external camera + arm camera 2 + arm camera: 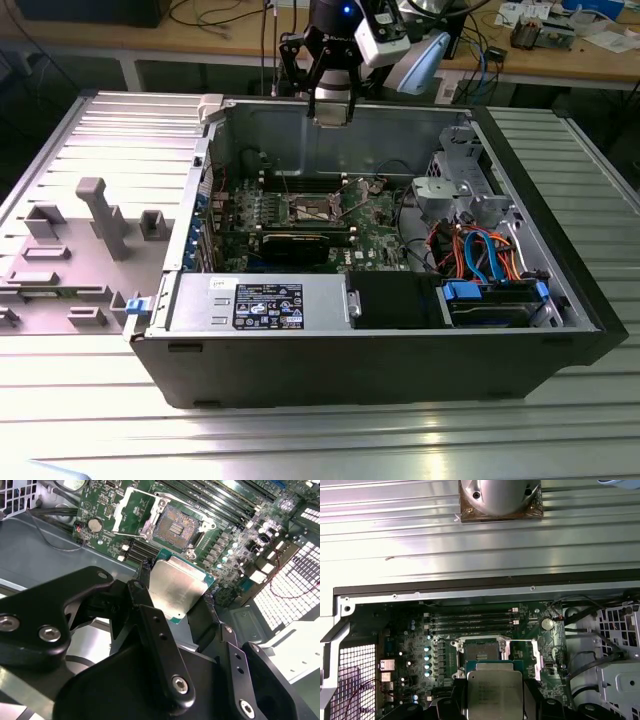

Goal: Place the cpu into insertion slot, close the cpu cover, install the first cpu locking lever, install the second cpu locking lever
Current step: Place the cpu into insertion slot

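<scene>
My gripper (332, 110) hangs pointing down over the case's (400, 135) far wall. It pinches the cpu (176, 590); the insertion slot (176, 527) lies uncovered.

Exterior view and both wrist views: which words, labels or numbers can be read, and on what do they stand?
Nothing reads clearly.
Black label on the silver box: print too small.
White sticker beside it: too small.
Top of the cpu: faint print, blurred.
</scene>
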Controlling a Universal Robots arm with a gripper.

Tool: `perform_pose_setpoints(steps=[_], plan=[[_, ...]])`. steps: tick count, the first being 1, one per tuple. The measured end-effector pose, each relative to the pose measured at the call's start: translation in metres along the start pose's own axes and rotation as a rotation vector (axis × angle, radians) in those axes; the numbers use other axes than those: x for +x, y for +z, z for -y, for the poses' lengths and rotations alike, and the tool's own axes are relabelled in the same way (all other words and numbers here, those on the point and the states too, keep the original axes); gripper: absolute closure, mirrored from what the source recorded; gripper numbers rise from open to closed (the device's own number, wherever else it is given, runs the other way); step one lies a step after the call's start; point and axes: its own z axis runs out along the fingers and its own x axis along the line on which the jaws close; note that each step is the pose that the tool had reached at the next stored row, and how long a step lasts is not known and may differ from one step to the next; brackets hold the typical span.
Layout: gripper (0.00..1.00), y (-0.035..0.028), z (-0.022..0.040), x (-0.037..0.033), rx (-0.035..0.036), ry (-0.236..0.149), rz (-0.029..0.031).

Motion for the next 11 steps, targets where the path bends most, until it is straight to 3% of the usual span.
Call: perform_pose_setpoints(steps=[11], plan=[[0.45, 0.0000, 0.0000, 0.0000, -0.0002, 0.011, 0.0011]])
